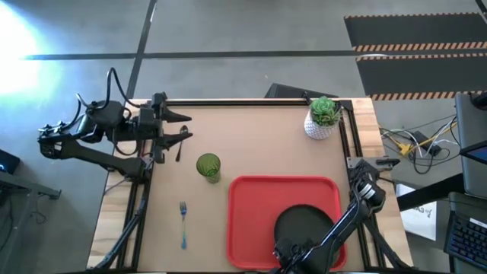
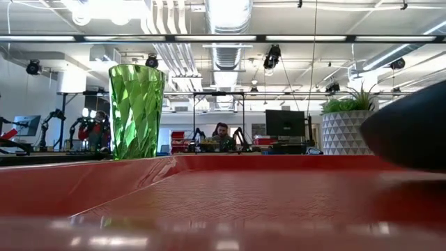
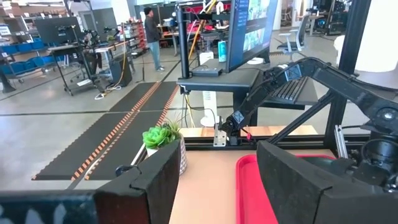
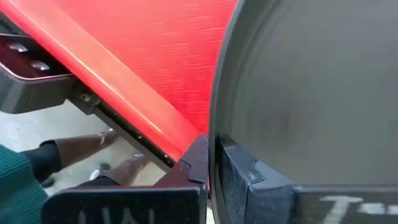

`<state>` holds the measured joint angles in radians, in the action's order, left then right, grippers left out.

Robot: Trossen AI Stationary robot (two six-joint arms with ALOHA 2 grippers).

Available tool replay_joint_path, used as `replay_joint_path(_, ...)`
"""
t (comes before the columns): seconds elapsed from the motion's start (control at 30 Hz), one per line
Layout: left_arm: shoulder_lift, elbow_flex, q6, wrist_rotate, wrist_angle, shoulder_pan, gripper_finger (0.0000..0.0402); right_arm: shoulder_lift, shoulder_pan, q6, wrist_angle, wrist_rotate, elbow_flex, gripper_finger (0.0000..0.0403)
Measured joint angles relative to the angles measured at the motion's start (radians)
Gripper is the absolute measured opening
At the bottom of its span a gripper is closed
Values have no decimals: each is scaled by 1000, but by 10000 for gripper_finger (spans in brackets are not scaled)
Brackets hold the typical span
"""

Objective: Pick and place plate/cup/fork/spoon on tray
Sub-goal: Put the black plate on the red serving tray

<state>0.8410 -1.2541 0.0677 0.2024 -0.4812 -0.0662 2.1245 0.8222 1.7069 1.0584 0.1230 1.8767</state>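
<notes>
The right tool (image 1: 285, 250) pinches the plate (image 1: 304, 224) rim at the tray (image 1: 255, 205) edge (left tool (image 1: 183, 125) spread, well apart).

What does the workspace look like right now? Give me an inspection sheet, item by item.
Surface: brown table top with a black frame along its edges.
Job's things: plate on the red tray, at its near right part; cup upright on the table, left of the tray; fork flat on the table, nearer the front edge than the cup; spoon flat on the table, left of the cup and farther back.
Clutter: white pot with a green plant at the far right corner.
Grippers: left gripper open, empty, at the far left; right gripper shut on the plate's rim.
Cables: loose cables off the table's right side.
Surroundings: people and desks beyond the table.
</notes>
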Motion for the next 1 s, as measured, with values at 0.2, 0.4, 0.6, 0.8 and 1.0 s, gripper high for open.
replay_joint_path(0.2,-2,0,0,1,0,0,195,-5,-7,-21,-26,4,-36,9)
replay_joint_path(0.4,0,-2,-1,0,1,0,195,-6,-47,-112,-58,13,-60,9)
replay_joint_path(0.6,1,-2,-2,-1,0,0,195,-6,-81,-204,-127,43,-56,9)
replay_joint_path(0.8,-4,0,-3,-8,0,0,195,-6,-90,-215,-167,64,-56,9)
replay_joint_path(1.0,-11,-1,-3,-10,-1,0,195,-6,-89,-187,-183,66,-58,13)
